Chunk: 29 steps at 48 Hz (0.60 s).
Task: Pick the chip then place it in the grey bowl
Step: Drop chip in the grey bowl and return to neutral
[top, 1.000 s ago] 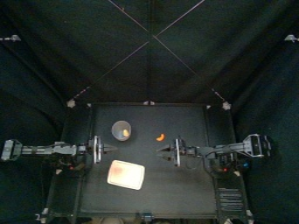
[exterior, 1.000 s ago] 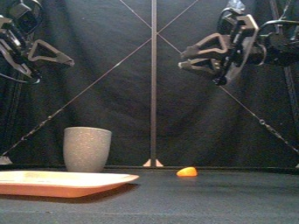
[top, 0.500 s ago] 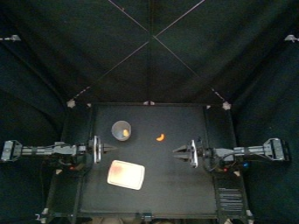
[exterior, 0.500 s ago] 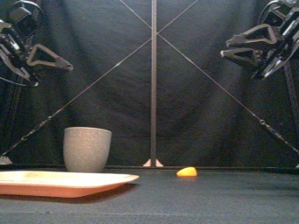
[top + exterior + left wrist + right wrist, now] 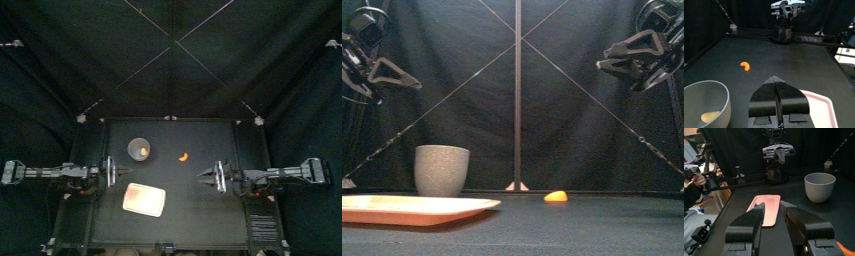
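The orange chip (image 5: 556, 197) lies far below the right gripper (image 5: 604, 58), whose jaws are apart. The left gripper (image 5: 775, 81) has its jaws together.

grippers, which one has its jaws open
The right gripper: its jaws stand apart, with the pink tray showing between them. On the left gripper the jaws are pressed together.

Top looks down, front level; both share grey bowl (image 5: 139, 148).
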Available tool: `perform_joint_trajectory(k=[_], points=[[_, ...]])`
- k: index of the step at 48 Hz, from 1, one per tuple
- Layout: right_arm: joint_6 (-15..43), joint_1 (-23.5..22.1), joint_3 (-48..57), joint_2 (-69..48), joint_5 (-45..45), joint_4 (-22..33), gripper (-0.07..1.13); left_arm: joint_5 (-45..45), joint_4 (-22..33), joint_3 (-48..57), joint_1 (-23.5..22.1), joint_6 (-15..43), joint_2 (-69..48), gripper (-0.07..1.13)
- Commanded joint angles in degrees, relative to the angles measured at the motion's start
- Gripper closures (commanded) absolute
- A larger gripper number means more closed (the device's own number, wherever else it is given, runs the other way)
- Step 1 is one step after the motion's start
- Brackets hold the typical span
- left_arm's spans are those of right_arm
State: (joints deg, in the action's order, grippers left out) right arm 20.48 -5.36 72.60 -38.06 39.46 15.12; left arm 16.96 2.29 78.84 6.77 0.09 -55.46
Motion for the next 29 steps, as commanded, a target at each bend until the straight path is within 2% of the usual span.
perform_joint_trajectory(k=[1, 29], points=[[-0.1, 0.0, -1.2, -0.2, 0.2, 1.5, 0.32, 0.5, 0.1, -0.6, 0.1, 0.1, 0.1, 1.01], [0.0, 0.1, -0.8, -0.1, 0.2, 5.5, 0.33, 2.4, -0.2, -0.6, -0.4, 0.1, 0.1, 1.01]])
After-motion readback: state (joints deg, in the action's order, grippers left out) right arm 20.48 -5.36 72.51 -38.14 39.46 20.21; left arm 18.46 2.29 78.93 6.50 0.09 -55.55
